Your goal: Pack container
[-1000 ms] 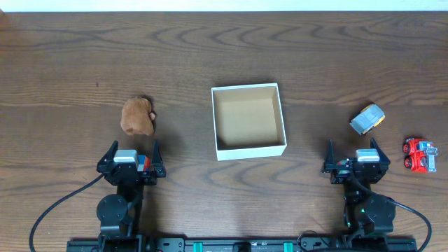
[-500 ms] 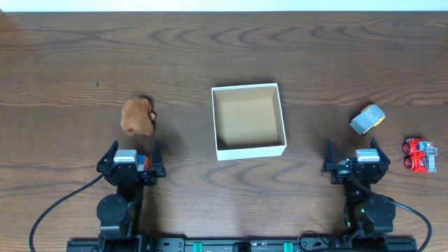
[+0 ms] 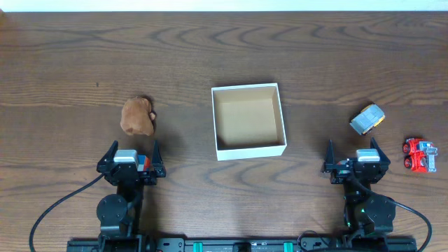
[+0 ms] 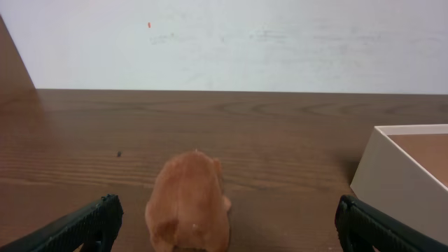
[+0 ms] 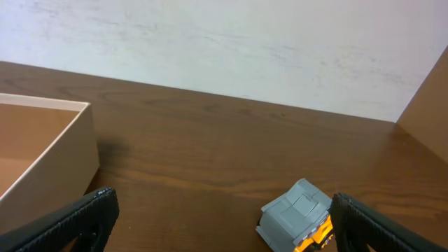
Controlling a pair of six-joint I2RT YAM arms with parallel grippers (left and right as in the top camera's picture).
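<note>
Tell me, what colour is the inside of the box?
Plain brown inside the box, white outside. The overhead view shows it best.

Brown plush toy (image 4: 189, 206) low centre on wood desk (image 4: 280, 129), 2 black jaws spread wide, white container (image 4: 383, 180) corner at rt, pale wall (image 4: 245, 42) behind

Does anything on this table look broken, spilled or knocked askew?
Nothing stands out. The cardboard box sits upright, open and empty, undamaged. The brown plush toy, the grey and yellow toy vehicle and the red toy truck each lie apart on the table, outside the box; nothing is spilled.
</note>
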